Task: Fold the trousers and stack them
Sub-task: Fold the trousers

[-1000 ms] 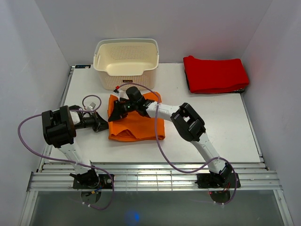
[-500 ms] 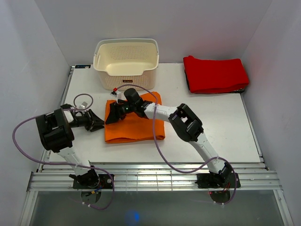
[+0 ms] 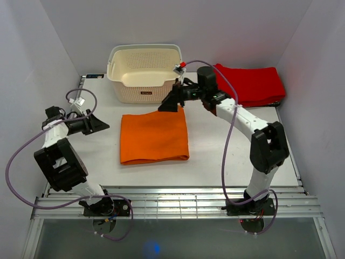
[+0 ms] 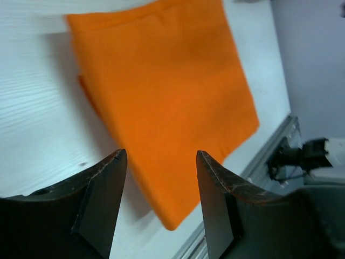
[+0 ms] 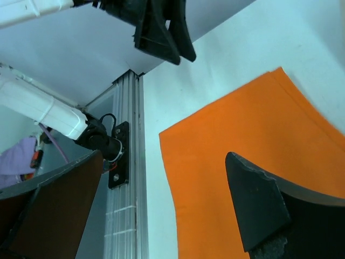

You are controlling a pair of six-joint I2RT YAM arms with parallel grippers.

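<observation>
The orange trousers (image 3: 154,137) lie folded into a flat rectangle in the middle of the white table (image 3: 242,143). My left gripper (image 3: 101,123) hovers off their left edge, open and empty. In the left wrist view its gripper (image 4: 160,156) frames the trousers (image 4: 167,97) between two dark fingers (image 4: 102,199). My right gripper (image 3: 167,103) is above the trousers' back right corner, in front of the basket, open wide with nothing in it. In the right wrist view, that gripper (image 5: 164,156) looks down on the trousers (image 5: 253,135).
A cream perforated basket (image 3: 144,73) stands at the back, just behind the trousers. A folded red cloth (image 3: 247,85) lies at the back right corner. Metal rails (image 3: 178,202) run along the table's near edge, and grey walls close in the left, right and back.
Both grippers have opened, let go of the trousers and pulled away, the left one to the left, the right one back toward the basket. The trousers now lie flat and smooth.
</observation>
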